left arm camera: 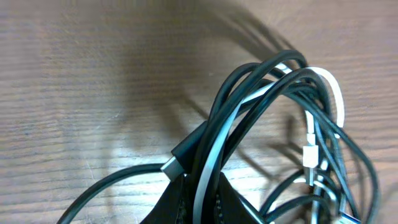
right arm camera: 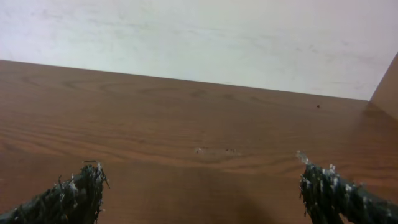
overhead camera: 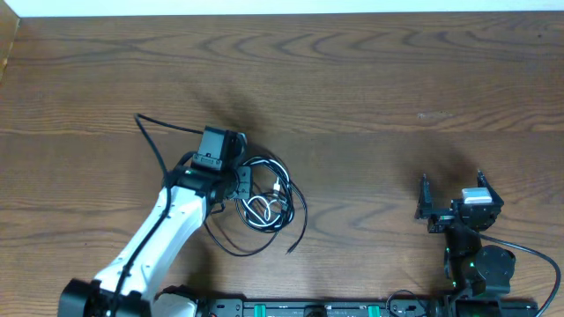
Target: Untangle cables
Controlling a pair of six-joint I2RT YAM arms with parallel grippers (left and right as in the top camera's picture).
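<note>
The cables (overhead camera: pixel 269 201) lie as a tangle of black loops with a white one among them, just left of the table's middle. My left gripper (overhead camera: pixel 241 187) sits at the tangle's left edge. In the left wrist view this gripper (left arm camera: pixel 200 202) is shut on the black cables (left arm camera: pixel 249 106), which run up between its fingers (left arm camera: pixel 169 208). A white cable (left arm camera: pixel 336 94) with a small white plug (left arm camera: pixel 309 153) arcs through the bundle on the right. My right gripper (overhead camera: pixel 452 187) stands open at the front right, far from the tangle, and its fingertips (right arm camera: pixel 87 186) hold nothing.
A loose black cable end (overhead camera: pixel 291 249) trails toward the front edge. The left arm's own thick cable (overhead camera: pixel 150 141) loops out behind the wrist. A pale wall (right arm camera: pixel 199 37) rises beyond the table's far edge.
</note>
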